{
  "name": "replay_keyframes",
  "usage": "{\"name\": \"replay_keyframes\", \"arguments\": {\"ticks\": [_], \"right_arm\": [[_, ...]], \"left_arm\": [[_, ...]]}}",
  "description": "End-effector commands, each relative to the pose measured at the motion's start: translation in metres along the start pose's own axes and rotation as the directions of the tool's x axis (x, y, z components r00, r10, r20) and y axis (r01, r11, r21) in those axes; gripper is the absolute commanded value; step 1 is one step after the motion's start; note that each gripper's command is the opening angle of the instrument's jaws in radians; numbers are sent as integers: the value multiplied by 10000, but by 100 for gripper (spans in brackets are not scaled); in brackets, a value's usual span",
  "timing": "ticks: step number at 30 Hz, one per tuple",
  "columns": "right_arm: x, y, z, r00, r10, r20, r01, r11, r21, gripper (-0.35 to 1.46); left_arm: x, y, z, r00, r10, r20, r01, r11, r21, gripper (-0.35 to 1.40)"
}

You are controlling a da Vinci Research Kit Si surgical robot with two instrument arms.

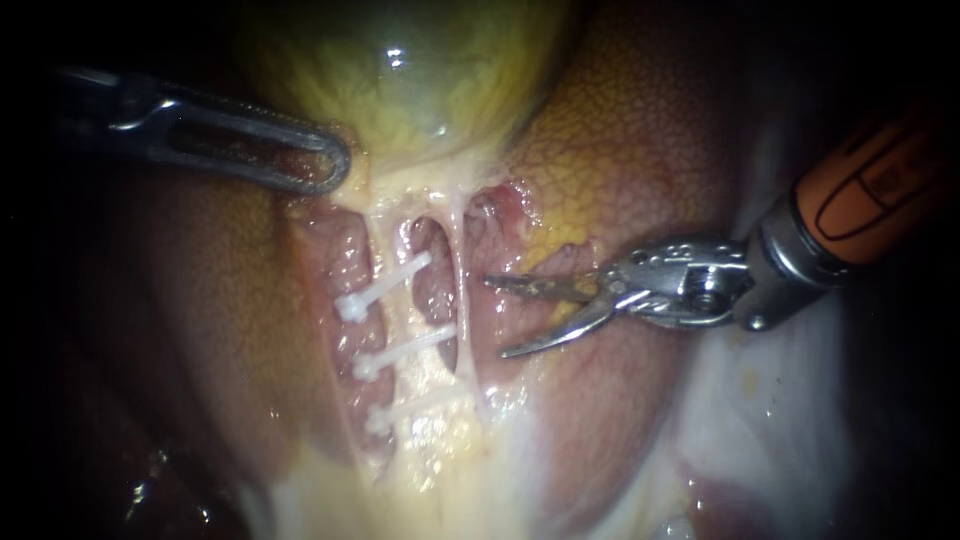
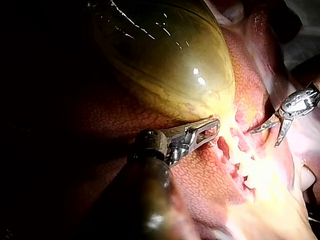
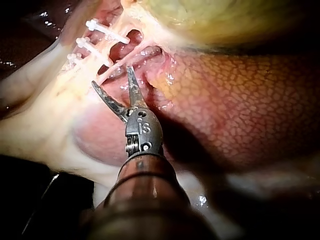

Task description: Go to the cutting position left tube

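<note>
Two instruments (left instrument (image 1: 338,166), right instrument (image 1: 498,317)), one gallbladder (image 1: 420,70), one liver (image 1: 640,130), two tubes (left tube (image 1: 385,235), right tube (image 1: 462,290)) and probably three clips: top clip (image 1: 385,285), middle clip (image 1: 405,350), fainter bottom clip (image 1: 408,410).

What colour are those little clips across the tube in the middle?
White, all three clips; they show best in the endoscope view, against the pale yellow tube.

Dark surround (image 1: 40,450), bright central light

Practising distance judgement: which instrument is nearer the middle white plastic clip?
Right. My right instrument sits beside the middle white plastic clip; my left instrument is farther, by the yellow-green gallbladder.
</note>
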Motion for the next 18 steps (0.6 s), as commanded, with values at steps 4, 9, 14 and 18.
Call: {"name": "replay_keyframes", "arguments": {"ticks": [4,9,14,18], "right_arm": [[7,-3,5,10000,-45,5,45,9999,92,124],[9,1,15,9999,-142,24,142,9998,151,124],[12,5,23,9997,-243,65,241,9992,328,124],[12,8,31,9996,-266,70,264,9992,304,124]], "left_arm": [[0,0,0,10000,1,0,-1,10000,0,-35],[0,0,0,10000,0,0,0,10000,0,-35],[0,0,0,10000,0,0,0,10000,0,-35],[0,0,0,10000,1,-1,-1,10000,1,-35]]}}
